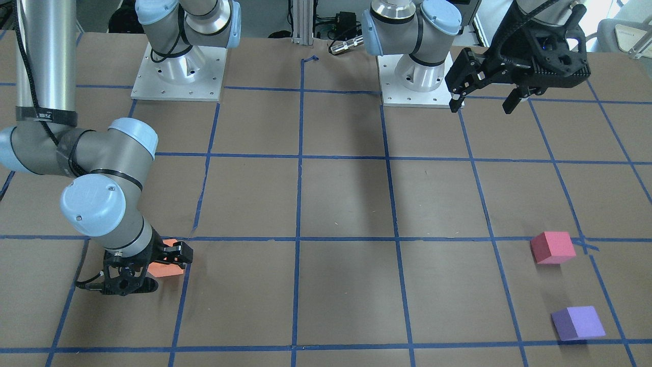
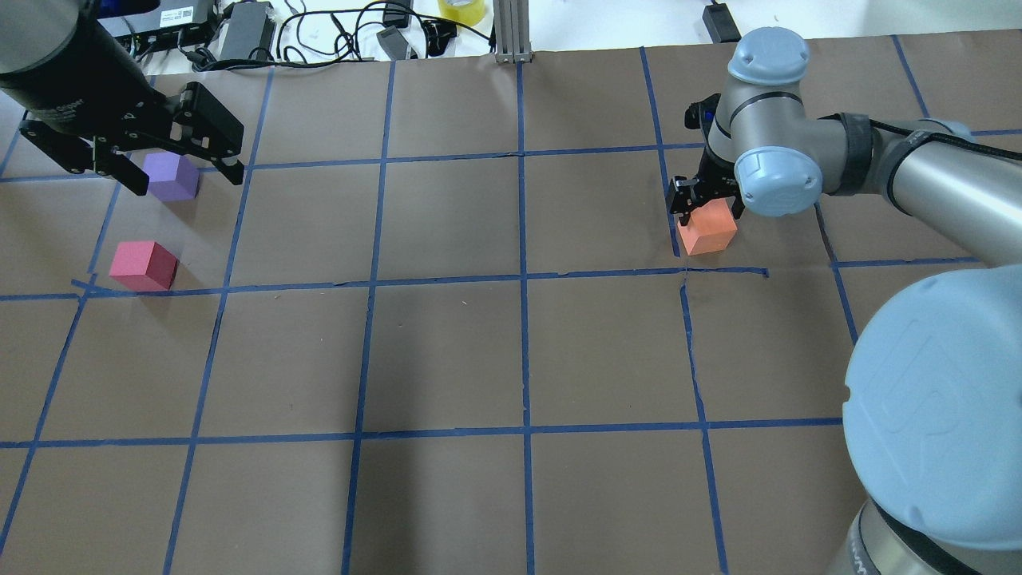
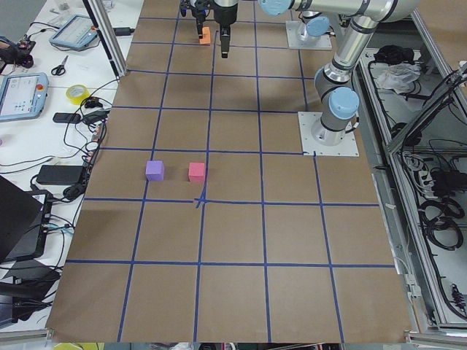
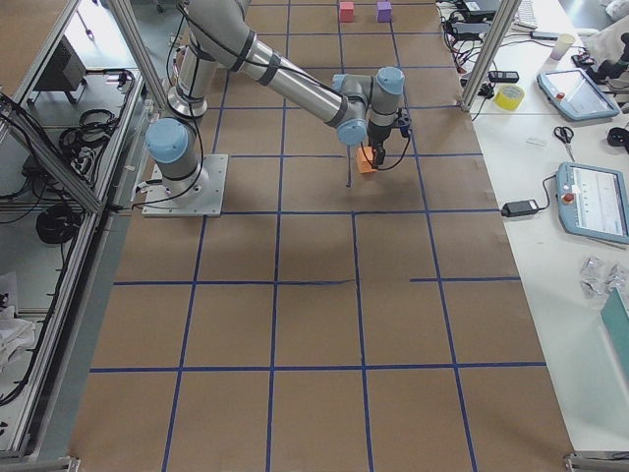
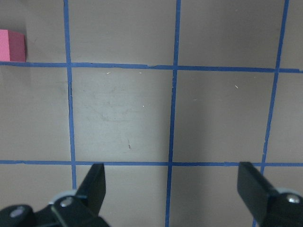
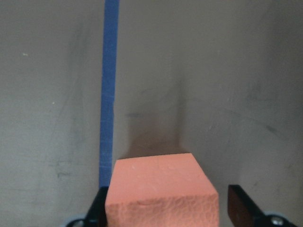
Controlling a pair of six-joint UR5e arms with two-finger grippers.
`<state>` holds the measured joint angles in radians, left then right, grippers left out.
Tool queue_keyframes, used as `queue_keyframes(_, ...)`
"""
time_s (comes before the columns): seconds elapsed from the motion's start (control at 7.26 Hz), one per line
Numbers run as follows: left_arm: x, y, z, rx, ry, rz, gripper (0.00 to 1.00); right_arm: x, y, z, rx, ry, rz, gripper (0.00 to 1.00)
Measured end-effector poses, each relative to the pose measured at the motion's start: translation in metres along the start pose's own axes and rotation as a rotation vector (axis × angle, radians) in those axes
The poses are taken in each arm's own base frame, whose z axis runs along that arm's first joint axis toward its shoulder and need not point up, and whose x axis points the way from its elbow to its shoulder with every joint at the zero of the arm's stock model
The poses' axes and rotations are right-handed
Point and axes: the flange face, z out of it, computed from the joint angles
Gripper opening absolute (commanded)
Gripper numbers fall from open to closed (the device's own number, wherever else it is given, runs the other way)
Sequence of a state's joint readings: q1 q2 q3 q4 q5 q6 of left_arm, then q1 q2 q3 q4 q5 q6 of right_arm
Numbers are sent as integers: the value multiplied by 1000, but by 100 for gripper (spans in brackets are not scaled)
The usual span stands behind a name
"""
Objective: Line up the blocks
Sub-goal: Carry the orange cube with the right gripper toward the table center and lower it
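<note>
The orange block (image 2: 707, 228) rests on the table between the fingers of my right gripper (image 2: 707, 209). In the right wrist view the block (image 6: 163, 194) touches the left finger, and a small gap separates it from the right finger (image 6: 241, 208), so the gripper is open around it. It also shows in the front view (image 1: 164, 269). The pinkish-red block (image 2: 144, 265) and the purple block (image 2: 173, 176) sit side by side at the far left. My left gripper (image 2: 185, 182) is open and empty, held high above the table well away from the purple block.
Blue tape marks a grid on the brown table. The two arm bases (image 1: 178, 71) (image 1: 417, 76) stand at the robot's edge. Cables, power bricks and a tape roll (image 2: 461, 9) lie beyond the far edge, by an aluminium post (image 2: 511, 32).
</note>
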<state>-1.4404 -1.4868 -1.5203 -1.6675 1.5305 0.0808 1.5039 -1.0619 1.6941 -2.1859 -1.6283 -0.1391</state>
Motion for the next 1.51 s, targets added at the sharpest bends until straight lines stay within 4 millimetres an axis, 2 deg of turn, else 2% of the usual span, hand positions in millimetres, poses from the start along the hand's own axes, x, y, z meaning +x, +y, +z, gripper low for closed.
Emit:
queue_keyframes(0.28,0,2,-1,2,-4,2,100,0,-1,-10,16,1,6,0)
queue_keyframes(0.55,1,4,-2,5,-4,3,100,-11,-11,-47,76,-11,22,0)
queue_keyframes(0.69,1,5,-3,6,-5,4,100,-28,-17,-64,92,-31,41,0)
queue_keyframes(0.83,1,5,-3,6,-5,4,100,-52,-21,-75,102,-46,66,0)
queue_keyframes(0.96,1,5,-3,6,-5,4,100,-87,-24,-81,110,-55,85,0)
queue_keyframes(1.24,1,5,-3,7,-6,4,100,-164,-26,-69,98,-60,98,0)
queue_keyframes(1.51,1,5,-3,7,-7,5,100,-229,-19,-52,81,-68,135,0)
